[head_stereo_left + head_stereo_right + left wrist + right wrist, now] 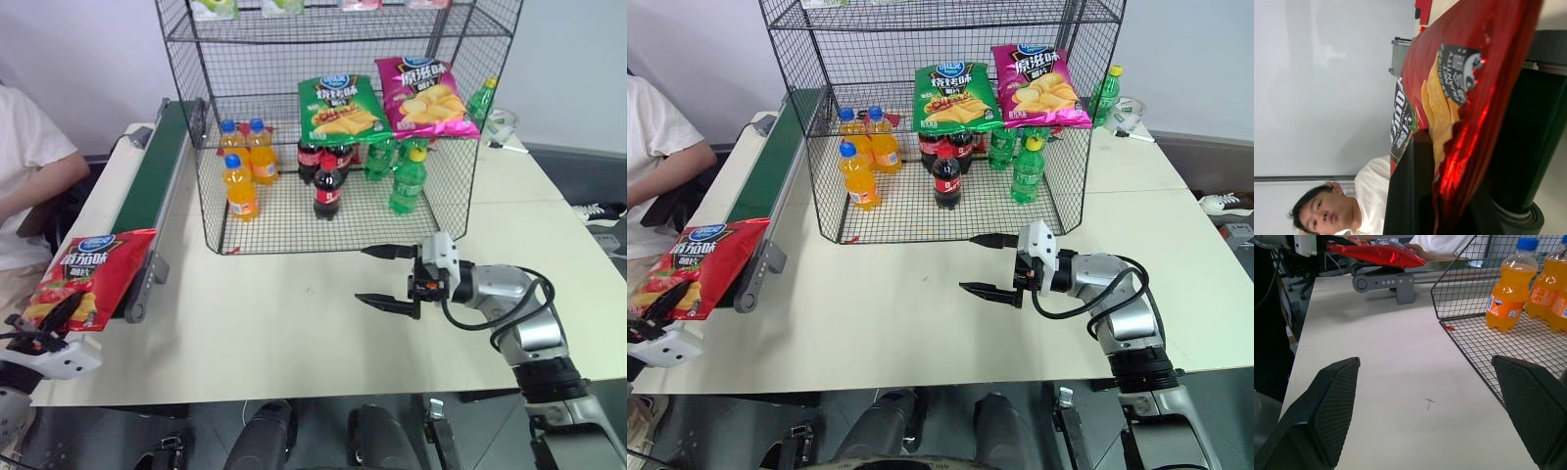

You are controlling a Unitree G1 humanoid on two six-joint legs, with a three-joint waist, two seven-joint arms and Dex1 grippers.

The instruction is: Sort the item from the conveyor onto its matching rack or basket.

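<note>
Overhanging the conveyor [157,171] end, red chip bag [83,279] pinched by left hand [49,323].

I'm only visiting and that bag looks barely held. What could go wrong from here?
The left hand pinches just the lower edge of the red chip bag, so the crinkly bag could slip or tear. The wire rack is well off to the side, and swinging across might knock the orange bottles.

Cam setup: head stereo pair plus 2 wrist cams.
Both eye views looked fwd and down over the tabletop [294,333], sharing it. Left wrist cam sat v. close to the red chip bag [1469,88]; right wrist cam faced across the tabletop toward the conveyor [1383,281].
</note>
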